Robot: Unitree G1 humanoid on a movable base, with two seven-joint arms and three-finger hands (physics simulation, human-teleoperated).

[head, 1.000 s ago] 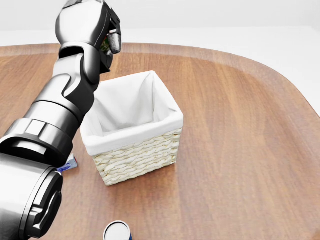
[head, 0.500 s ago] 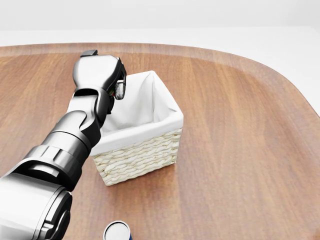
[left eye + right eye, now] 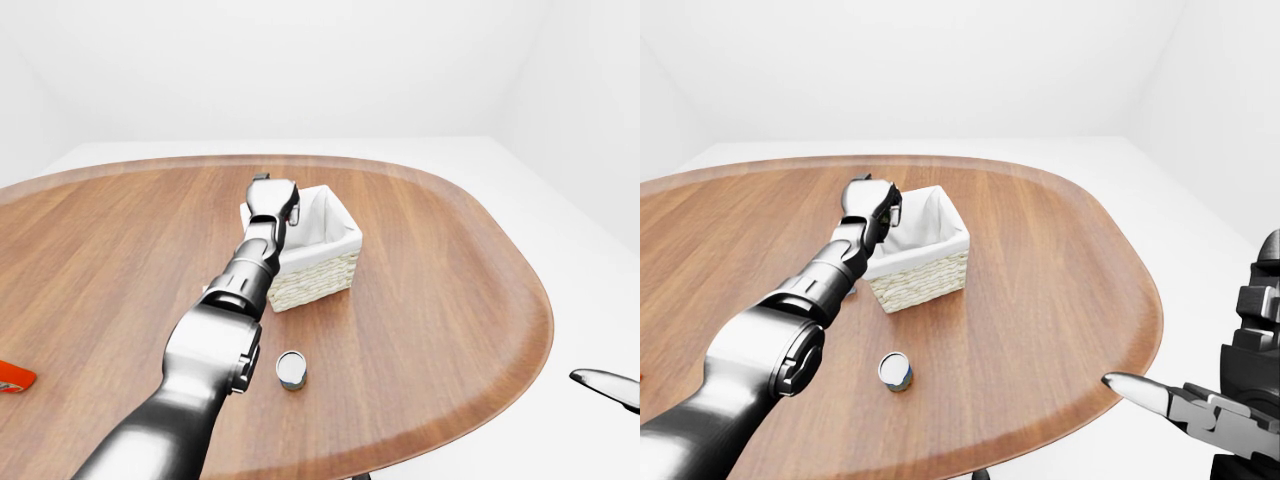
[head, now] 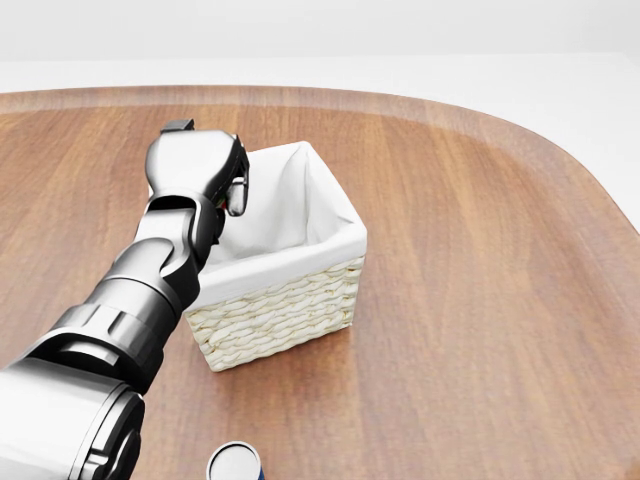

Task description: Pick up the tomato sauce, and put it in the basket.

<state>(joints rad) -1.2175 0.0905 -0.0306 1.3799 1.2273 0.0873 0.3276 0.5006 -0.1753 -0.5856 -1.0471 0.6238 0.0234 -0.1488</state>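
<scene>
My left hand (image 4: 232, 188) is closed over the left inner edge of the white-lined wicker basket (image 4: 340, 240). It holds the tomato sauce (image 4: 233, 184), of which only a small reddish sliver shows between the fingers. The hand's back hides the rest. The basket also shows in the right-eye view (image 3: 940, 262), near the middle of the round wooden table (image 3: 1060, 290). Part of my right arm shows at the lower right of the right-eye view.
A small round can (image 3: 291, 369) with a pale lid stands on the table below the basket. A red object (image 3: 12, 376) lies at the far left edge of the left-eye view. My left arm crosses the table's lower left.
My left hand has come down from the top of the head view to the basket's left rim, still closed on the sauce. In the last half second it moved only slightly.
</scene>
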